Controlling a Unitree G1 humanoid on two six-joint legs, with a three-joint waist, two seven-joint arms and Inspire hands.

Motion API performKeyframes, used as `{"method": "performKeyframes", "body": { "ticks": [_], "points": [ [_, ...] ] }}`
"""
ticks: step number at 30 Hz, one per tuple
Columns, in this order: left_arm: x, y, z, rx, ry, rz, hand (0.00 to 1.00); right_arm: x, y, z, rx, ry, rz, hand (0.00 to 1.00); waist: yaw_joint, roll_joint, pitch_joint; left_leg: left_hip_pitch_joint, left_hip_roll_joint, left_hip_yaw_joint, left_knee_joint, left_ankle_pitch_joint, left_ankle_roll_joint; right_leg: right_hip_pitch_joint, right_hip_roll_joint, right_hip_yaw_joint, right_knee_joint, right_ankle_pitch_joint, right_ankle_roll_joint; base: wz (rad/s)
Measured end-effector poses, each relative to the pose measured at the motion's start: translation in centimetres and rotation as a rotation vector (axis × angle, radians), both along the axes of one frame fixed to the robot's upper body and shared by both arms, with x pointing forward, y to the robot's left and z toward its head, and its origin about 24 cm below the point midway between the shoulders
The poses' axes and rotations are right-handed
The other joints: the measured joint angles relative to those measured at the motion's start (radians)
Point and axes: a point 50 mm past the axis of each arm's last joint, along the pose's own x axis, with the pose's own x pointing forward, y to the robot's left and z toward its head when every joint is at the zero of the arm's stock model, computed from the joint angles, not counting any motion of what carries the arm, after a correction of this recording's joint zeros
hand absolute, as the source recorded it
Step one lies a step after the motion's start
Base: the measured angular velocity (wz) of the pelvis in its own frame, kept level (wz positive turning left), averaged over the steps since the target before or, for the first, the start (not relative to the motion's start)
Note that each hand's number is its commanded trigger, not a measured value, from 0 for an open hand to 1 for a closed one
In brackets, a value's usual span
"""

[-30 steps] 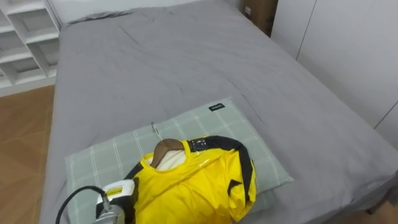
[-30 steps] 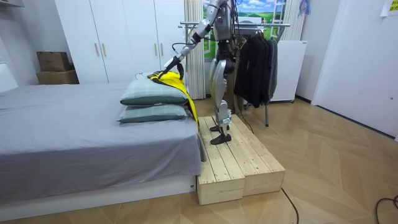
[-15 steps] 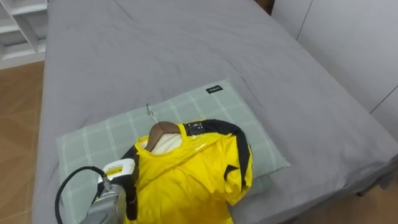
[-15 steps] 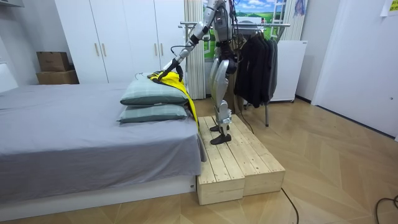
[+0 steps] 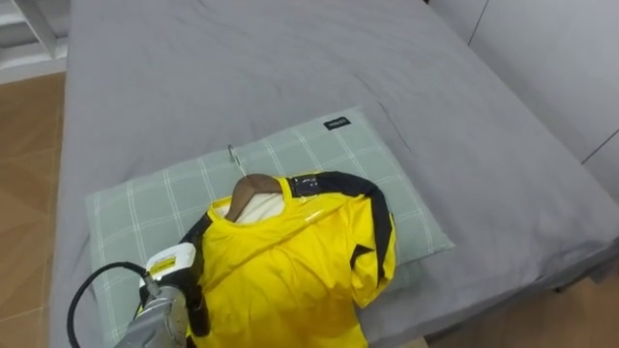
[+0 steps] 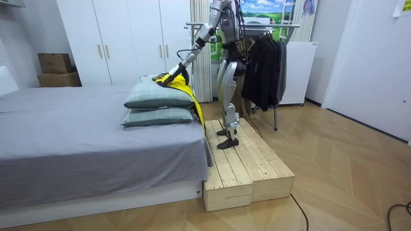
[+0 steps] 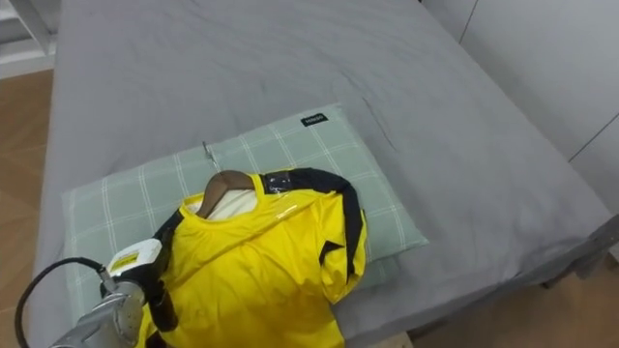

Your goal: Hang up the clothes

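Observation:
A yellow shirt (image 5: 290, 280) with black trim lies on a green checked pillow (image 5: 387, 184) near the bed's edge. Its lower part hangs over the side in the room view, yellow shirt (image 6: 186, 90). A wooden hanger (image 5: 253, 186) sits in the collar, its metal hook (image 5: 233, 158) flat on the pillow. My left hand (image 5: 193, 307) comes in from the lower left and rests at the shirt's shoulder, with its fingers in view. In the room view I stand on a wooden platform (image 6: 250, 167) beside the bed, left arm stretched to the shirt.
The grey bed (image 5: 290, 58) stretches beyond the pillow, with a second pillow (image 6: 157, 117) stacked below. Behind me stands a clothes rack (image 6: 276, 25) with dark garments (image 6: 263, 64). White wardrobes (image 6: 122, 38) line the wall and wooden floor (image 5: 24, 193) borders the bed.
The whole eye picture has shifted, so the camera moved. The shirt and hanger lie as before, and my left arm stays at the shirt's shoulder.

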Motion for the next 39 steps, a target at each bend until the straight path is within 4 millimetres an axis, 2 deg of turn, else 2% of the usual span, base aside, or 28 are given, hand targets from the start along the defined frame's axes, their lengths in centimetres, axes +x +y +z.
{"method": "performKeyframes", "body": {
  "ticks": [1,6,17,31,39],
  "points": [
    [0.0,-0.1,0.0,-0.003,-0.002,0.001,0.0,0.5,0.1,0.1,0.0,-0.016,0.008,0.0,0.0,0.0,0.0026,0.0,-0.001,0.0,0.0,0.0,0.0,0.0,0.0,-0.001,0.0,0.0,0.0,0.0],
    [0.0,-0.1,0.0,-0.002,-0.003,-0.003,0.0,1.2,0.4,0.4,0.01,-0.042,0.017,0.0,0.002,0.0,0.003,-0.003,0.0,0.0,0.0,0.0,0.0,-0.002,0.001,0.001,0.0,0.0,0.0,0.0],
    [0.2,-0.1,0.2,-0.008,-0.015,-0.013,0.0,1.2,0.5,0.3,0.07,-0.056,-0.02,0.0,-0.001,-0.002,0.0039,-0.016,0.0,0.001,0.002,0.004,0.002,-0.017,-0.001,-0.002,0.009,0.0,0.0,0.01],
    [1.1,0.1,1.5,-0.227,-0.159,0.15,0.0,0.9,0.6,0.3,0.089,-0.07,-0.046,0.0,0.008,-0.007,0.0071,-0.025,-0.003,0.0,-0.003,0.016,0.006,-0.035,-0.007,-0.002,0.014,-0.001,0.001,0.0],
    [1.3,0.6,1.7,-0.354,-0.197,0.27,0.0,1.0,0.7,0.3,0.083,-0.072,-0.027,0.0,0.011,-0.013,0.0059,-0.032,-0.002,0.005,-0.002,0.017,0.006,-0.048,-0.009,-0.002,0.029,-0.001,0.002,-0.02]
  ]
}}
